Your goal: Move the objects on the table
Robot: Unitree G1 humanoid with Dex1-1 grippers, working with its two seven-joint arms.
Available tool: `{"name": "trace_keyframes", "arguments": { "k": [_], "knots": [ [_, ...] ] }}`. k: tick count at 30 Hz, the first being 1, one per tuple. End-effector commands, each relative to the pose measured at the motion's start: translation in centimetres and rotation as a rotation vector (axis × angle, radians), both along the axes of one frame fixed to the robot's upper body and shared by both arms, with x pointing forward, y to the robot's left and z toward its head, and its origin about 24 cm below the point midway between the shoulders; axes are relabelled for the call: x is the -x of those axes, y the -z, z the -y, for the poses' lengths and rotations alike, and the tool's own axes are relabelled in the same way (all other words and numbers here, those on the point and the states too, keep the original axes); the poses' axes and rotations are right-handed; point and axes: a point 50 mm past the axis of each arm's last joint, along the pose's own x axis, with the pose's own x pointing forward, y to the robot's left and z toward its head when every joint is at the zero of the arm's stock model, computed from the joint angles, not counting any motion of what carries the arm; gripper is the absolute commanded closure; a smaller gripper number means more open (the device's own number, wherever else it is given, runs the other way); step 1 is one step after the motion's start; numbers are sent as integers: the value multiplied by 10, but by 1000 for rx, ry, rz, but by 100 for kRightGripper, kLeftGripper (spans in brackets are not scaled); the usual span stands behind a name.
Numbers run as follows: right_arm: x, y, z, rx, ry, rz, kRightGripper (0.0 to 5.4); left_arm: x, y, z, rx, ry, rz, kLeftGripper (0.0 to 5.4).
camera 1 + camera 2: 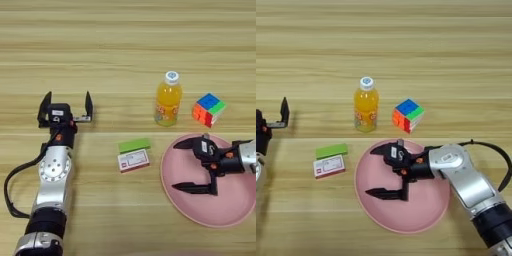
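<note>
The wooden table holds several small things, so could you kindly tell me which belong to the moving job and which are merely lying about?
Belonging to the job:
- multicolour puzzle cube
- white-capped orange-juice bottle
- large round pink plate, under the open right hand
- small green block
- small white-and-red box

Merely lying about:
- nothing visible; the open left hand is idle

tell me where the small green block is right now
The small green block lies mid-table, touching the far edge of the small white-and-red box, left of the large round pink plate.
</note>
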Motion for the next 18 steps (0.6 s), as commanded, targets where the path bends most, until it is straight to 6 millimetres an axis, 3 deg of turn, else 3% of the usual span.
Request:
{"name": "trace_keyframes", "arguments": {
  "k": [1, 18],
  "knots": [
    [-1, 1, -11, -9, -29, -13, 0, -2, -2, 1, 10, -2, 10, 11],
    [12, -2, -51, -119, -133, -81, 0, -1, -2, 1, 19, 0, 14, 11]
  ]
}}
